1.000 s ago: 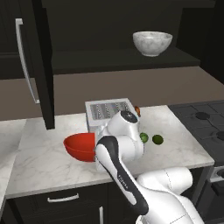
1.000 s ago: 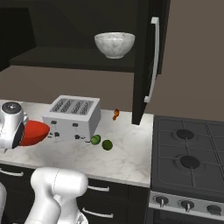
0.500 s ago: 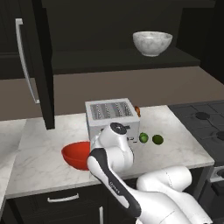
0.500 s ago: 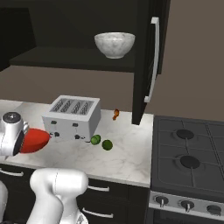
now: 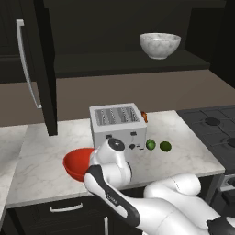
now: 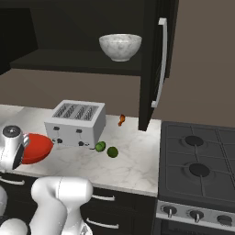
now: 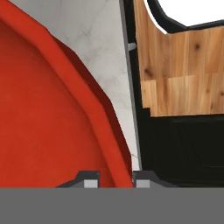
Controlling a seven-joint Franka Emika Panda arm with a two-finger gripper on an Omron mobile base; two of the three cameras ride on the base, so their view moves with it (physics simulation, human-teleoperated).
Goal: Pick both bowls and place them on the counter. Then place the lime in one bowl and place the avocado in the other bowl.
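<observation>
My gripper (image 7: pixel 117 179) is shut on the rim of the red bowl (image 5: pixel 77 163) (image 6: pixel 39 147) (image 7: pixel 48 118), one fingertip on each side of the rim. The bowl hangs low over the front left of the counter (image 5: pixel 193 153) (image 6: pixel 133 167), near its front edge; whether it touches the marble I cannot tell. The white marbled bowl (image 5: pixel 159 44) (image 6: pixel 120 46) stands on the dark shelf above. A brighter green lime (image 5: pixel 150 144) (image 6: pixel 100 146) and a darker avocado (image 5: pixel 165 146) (image 6: pixel 112 152) lie side by side in front of the toaster's right end.
A silver toaster (image 5: pixel 117 124) (image 6: pixel 75 121) stands mid-counter just behind the red bowl. A dark cabinet door (image 5: pixel 39 69) (image 6: pixel 156 64) hangs open above the counter. The gas stove (image 5: pixel 215 128) (image 6: pixel 197 156) adjoins on the right. A small orange object (image 6: pixel 121 120) lies to the right of the toaster, near its back corner.
The hand has come down and a little left with the red bowl, from beside the toaster's face to just above the counter's front. Nothing else moved.
</observation>
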